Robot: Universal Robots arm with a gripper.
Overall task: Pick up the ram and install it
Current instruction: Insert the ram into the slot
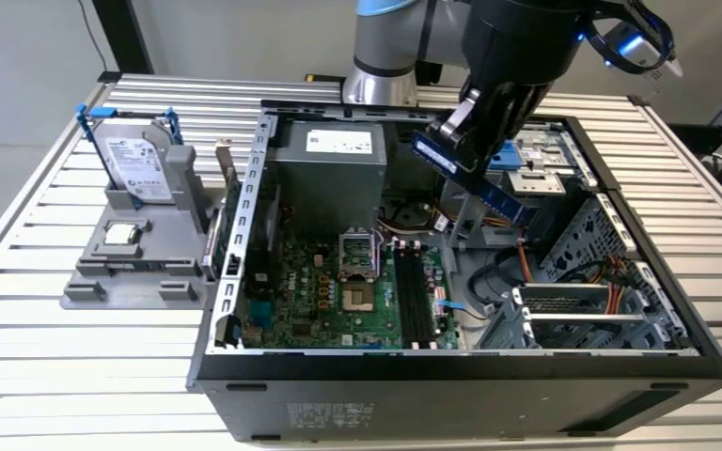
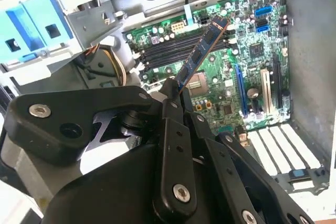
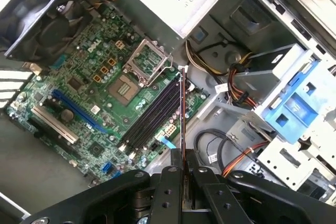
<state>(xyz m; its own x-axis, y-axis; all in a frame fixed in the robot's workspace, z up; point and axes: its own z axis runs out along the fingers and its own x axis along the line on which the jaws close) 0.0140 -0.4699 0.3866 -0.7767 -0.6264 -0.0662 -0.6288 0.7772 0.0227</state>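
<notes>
The ram (image 1: 484,184) is a long thin stick hanging tilted above the open computer case, over the space beside the drive cage. My gripper (image 1: 453,132) is shut on its middle. In the second wrist view the ram (image 2: 202,51) sticks out from the gripper (image 2: 176,95) toward the green motherboard (image 2: 231,77). In the first wrist view the ram (image 3: 182,108) appears edge-on, rising from the gripper (image 3: 184,169) over the black memory slots (image 3: 155,114). These slots (image 1: 414,296) lie below, apart from the stick.
A silver hard drive (image 1: 135,164) and a small square processor chip (image 1: 120,233) sit on a grey fixture at the exterior view's left. Inside the case are the power supply (image 1: 330,164), a blue drive bracket (image 1: 518,155), cables (image 3: 236,87) and the empty processor socket (image 1: 358,254).
</notes>
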